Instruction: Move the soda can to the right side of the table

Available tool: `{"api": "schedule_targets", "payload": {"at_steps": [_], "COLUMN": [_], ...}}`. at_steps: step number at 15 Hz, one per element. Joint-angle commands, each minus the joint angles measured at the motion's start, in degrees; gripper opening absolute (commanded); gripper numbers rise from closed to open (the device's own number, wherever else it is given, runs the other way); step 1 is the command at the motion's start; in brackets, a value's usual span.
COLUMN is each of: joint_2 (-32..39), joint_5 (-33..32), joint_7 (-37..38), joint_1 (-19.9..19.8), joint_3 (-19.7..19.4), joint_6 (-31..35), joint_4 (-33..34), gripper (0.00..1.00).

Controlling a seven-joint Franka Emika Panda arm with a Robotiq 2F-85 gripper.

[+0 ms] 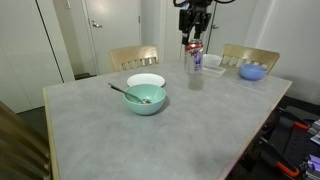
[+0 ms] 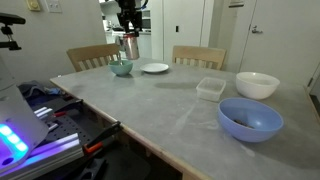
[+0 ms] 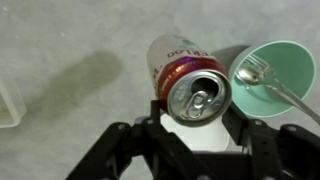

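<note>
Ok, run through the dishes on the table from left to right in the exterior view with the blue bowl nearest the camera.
teal bowl → white plate → clear container → white bowl. The soda can overlaps the teal bowl and the blue bowl overlaps the white one, so both are skipped.

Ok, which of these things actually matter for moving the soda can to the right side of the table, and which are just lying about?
Part of the job:
soda can
gripper, closed on the can
table

Just lying about:
teal bowl
spoon in the teal bowl
white plate
clear container
white bowl
blue bowl
</note>
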Motion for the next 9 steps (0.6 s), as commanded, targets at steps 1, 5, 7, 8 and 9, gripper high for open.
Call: {"api": "schedule_targets", "payload": {"at_steps": [1, 5, 7, 8, 9], "joint_2": [-5.1, -7.7, -7.7, -7.5, -6.9], "joint_5": [-0.3, 0.3, 0.8, 1.1, 1.0], "joint_7": [-5.1, -9.7, -11.9, -12.8, -13.6], "joint_1": [-4.3, -8.1, -9.6, -10.2, -10.9], "joint_3": [-2.8, -6.7, -8.8, -9.7, -10.6], "joint_6": [4.1, 6.9, 8.8, 9.7, 10.8], "joint_4": [-5.6, -8.4, -9.3, -9.5, -9.6], "gripper": [0.39, 0.39, 0.39, 0.39, 0.39]}}
